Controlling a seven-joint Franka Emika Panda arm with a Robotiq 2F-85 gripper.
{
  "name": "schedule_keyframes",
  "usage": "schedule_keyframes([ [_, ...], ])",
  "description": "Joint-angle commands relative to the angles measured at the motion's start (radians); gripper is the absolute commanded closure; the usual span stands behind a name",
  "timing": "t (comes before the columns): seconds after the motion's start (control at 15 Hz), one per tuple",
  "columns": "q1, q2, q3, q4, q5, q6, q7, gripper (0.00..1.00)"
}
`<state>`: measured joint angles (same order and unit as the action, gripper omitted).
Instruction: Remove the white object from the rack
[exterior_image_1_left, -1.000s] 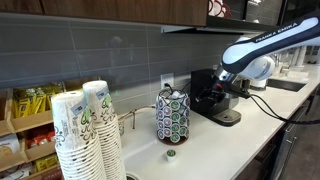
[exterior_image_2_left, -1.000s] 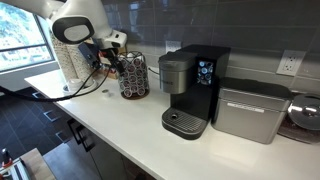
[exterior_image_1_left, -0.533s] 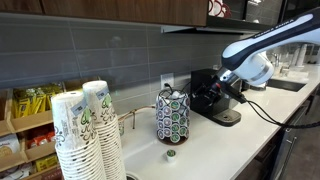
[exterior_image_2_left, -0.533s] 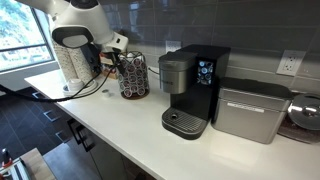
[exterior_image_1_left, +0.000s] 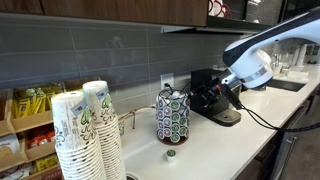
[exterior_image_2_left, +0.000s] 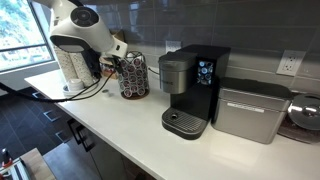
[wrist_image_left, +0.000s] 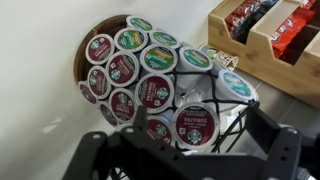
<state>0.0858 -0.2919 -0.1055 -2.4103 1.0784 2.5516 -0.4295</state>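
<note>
The rack (exterior_image_1_left: 172, 116) is an upright wire carousel full of round dark red and green coffee pods; it also shows in an exterior view (exterior_image_2_left: 133, 75) and fills the wrist view (wrist_image_left: 150, 85). A whitish pod (exterior_image_1_left: 170, 92) sits at the rack's top; in the wrist view a pale pod (wrist_image_left: 234, 84) lies at that top end. My gripper (wrist_image_left: 180, 152) (exterior_image_1_left: 212, 98) (exterior_image_2_left: 112, 63) is open and empty, its dark fingers spread on either side of the rack's upper rows, close to the pods. In both exterior views it hovers beside the rack.
A black coffee machine (exterior_image_2_left: 190, 90) stands next to the rack, with a metal box (exterior_image_2_left: 250, 110) beyond it. Stacked paper cups (exterior_image_1_left: 80, 130) and a wooden shelf of packets (wrist_image_left: 270, 35) stand on the other side. A small green-topped pod (exterior_image_1_left: 170, 154) lies on the counter.
The arm's wrist and elbow have shifted a little while the gripper stays beside the rack. The pods have not moved.
</note>
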Motion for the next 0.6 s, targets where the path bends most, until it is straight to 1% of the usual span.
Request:
schedule_keyframes([
  [0.0, 0.001, 0.008, 0.004, -0.018, 0.144, 0.004, -0.109, 0.00],
  [0.07, -0.003, 0.012, 0.009, -0.018, 0.175, 0.003, -0.131, 0.00],
  [0.13, 0.020, 0.016, -0.010, -0.019, 0.202, 0.008, -0.153, 0.00],
  [0.53, 0.023, 0.050, 0.002, -0.007, 0.380, 0.043, -0.275, 0.00],
])
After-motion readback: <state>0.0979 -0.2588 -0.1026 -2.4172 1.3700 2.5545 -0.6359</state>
